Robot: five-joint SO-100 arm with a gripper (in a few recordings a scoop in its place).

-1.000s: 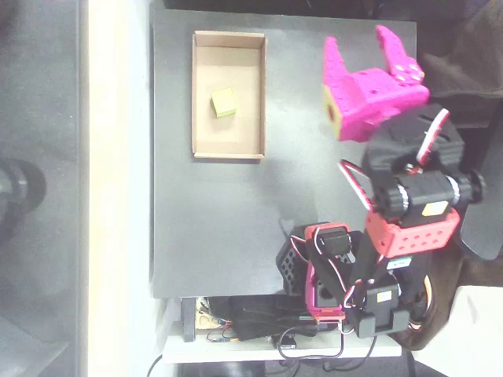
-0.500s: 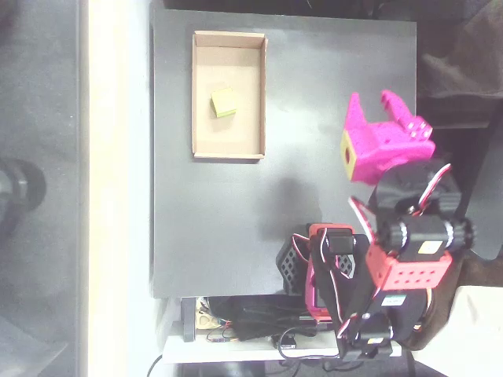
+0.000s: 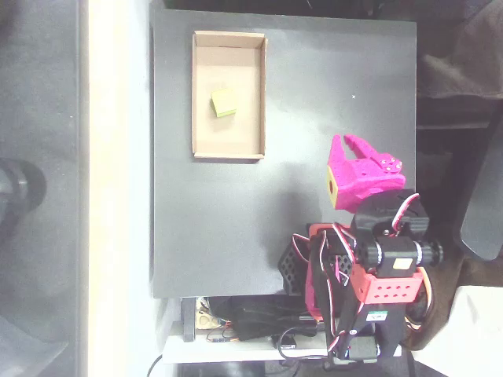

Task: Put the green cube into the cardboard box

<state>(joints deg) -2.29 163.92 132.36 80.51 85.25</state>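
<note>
Overhead view: the magenta two-finger gripper (image 3: 350, 141) hangs closed and empty near the black tabletop's (image 3: 314, 71) right edge. Well apart, one small lime-green cube (image 3: 224, 102) lies inside one shallow tan cardboard box (image 3: 195, 94) by the top-left corner.

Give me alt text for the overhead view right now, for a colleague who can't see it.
The green cube lies inside the cardboard box at the upper left of a dark table. The magenta gripper sits apart at the right, fingers closed and holding nothing, folded close above the arm's red and black base.
</note>
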